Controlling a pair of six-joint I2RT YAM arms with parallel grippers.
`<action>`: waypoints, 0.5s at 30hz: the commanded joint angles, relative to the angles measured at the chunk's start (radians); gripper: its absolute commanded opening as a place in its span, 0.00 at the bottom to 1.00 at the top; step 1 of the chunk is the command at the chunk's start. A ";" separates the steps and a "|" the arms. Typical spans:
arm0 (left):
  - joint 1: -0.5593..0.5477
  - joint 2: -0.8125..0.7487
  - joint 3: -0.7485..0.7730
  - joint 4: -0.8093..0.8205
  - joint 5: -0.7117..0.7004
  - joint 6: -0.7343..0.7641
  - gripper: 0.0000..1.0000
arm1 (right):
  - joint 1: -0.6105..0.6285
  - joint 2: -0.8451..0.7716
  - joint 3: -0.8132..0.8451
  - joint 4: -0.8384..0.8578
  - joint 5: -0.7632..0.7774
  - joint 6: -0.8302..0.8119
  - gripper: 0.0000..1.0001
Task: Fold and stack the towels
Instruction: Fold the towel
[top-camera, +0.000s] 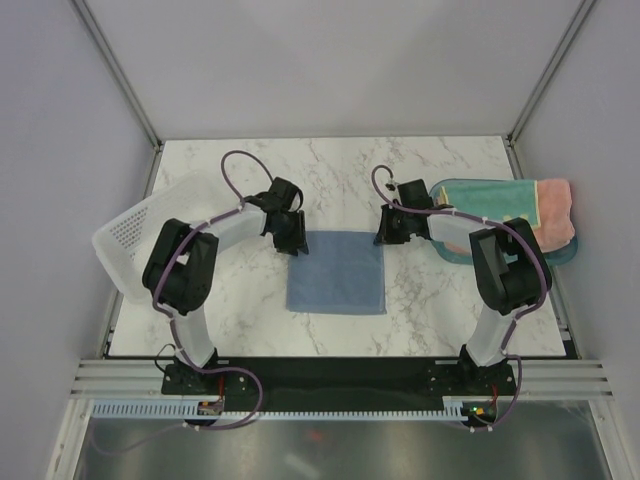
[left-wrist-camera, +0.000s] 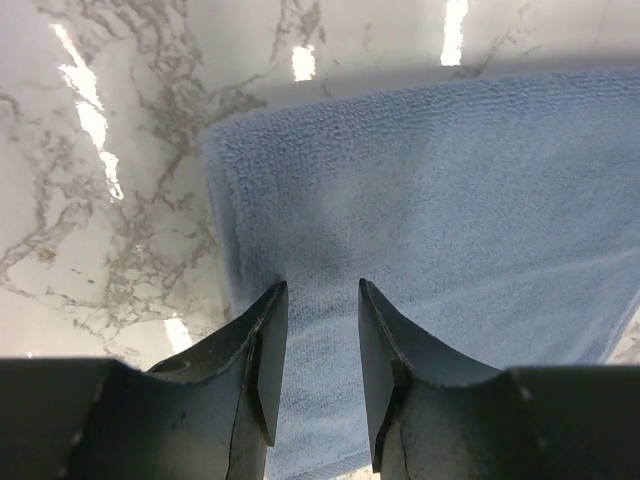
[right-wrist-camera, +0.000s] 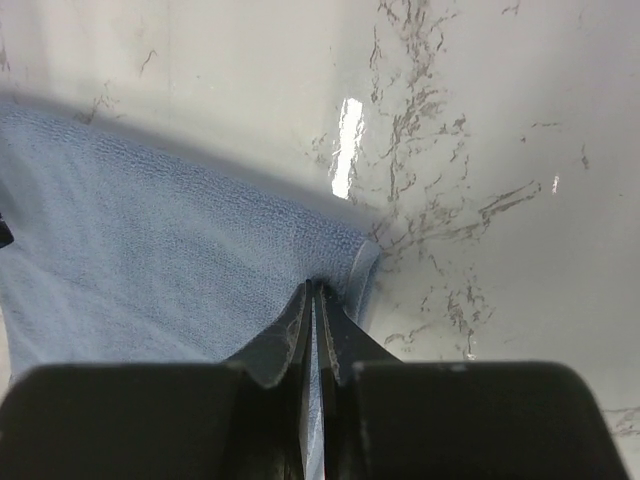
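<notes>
A small blue-grey towel (top-camera: 335, 275) lies flat in the middle of the marble table. My left gripper (top-camera: 293, 243) hovers over its far left corner. In the left wrist view the left gripper (left-wrist-camera: 322, 288) is open, and the towel (left-wrist-camera: 450, 180) lies below it with nothing pinched. My right gripper (top-camera: 386, 236) is at the far right corner. In the right wrist view its jaws (right-wrist-camera: 315, 285) are nearly together, with the puckered towel (right-wrist-camera: 150, 240) edge caught at the tips. A pale-yellow-and-teal towel (top-camera: 485, 200) and a salmon-pink towel (top-camera: 555, 210) lie on the tray at the right.
A teal translucent tray (top-camera: 572, 256) sits at the right edge of the table under the two towels. A white perforated basket (top-camera: 135, 235) leans at the left edge, beside the left arm. Bare marble runs along the far side and in front of the blue-grey towel.
</notes>
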 joint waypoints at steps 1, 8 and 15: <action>0.005 -0.008 0.055 0.013 0.085 0.061 0.41 | -0.004 0.011 0.041 0.013 0.002 -0.050 0.11; 0.049 -0.071 0.174 -0.050 0.202 0.186 0.43 | -0.004 -0.047 0.124 -0.090 -0.064 -0.157 0.27; 0.083 0.016 0.266 -0.117 0.231 0.507 0.50 | -0.022 -0.011 0.257 -0.254 -0.161 -0.382 0.47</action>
